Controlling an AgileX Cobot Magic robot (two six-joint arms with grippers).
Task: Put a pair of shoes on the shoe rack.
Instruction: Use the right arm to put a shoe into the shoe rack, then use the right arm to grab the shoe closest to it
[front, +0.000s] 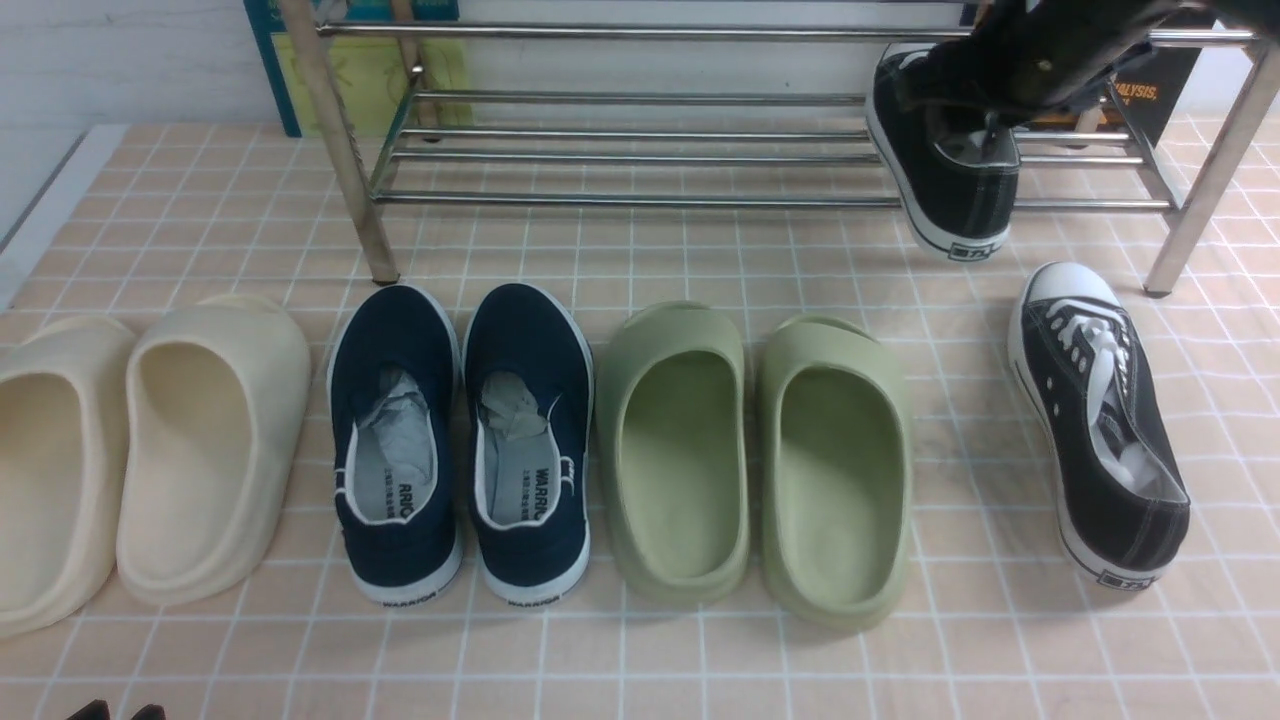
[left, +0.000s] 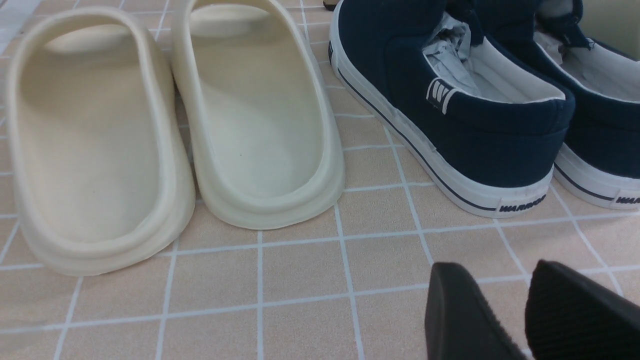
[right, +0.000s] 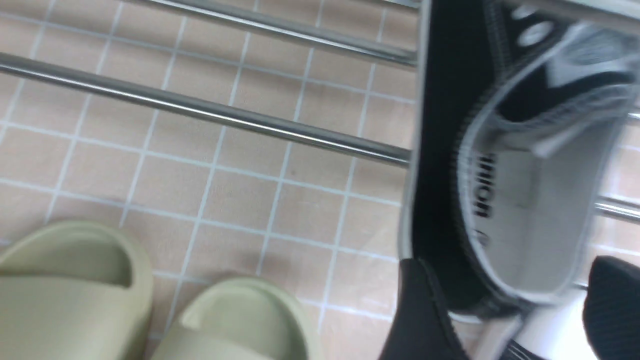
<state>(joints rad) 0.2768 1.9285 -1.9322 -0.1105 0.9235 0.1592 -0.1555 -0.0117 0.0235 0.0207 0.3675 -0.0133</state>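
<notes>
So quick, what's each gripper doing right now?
Left gripper: open, holding nothing.
Right gripper: open, fingers apart around the heel of a black canvas sneaker.

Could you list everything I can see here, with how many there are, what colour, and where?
Shoe rack: one, shiny silver metal, across the back
Black sneaker on the rack: one, white sole, lower shelf, right part, heel jutting out in front
Black sneaker on the floor: one, white toe cap and laces, far right
Green slippers: two, right of the navy pair
Navy slip-ons: two, white soles, left of the green pair
Cream slippers: two, far left
Books or boards: at least two, one teal and yellow, one black, behind the rack
Floor: one, beige tiles, pale lines
Wall: whitish, behind
Robot's left gripper: one, black, front left
Robot's right gripper: one, black, open, around the racked sneaker's heel
</notes>
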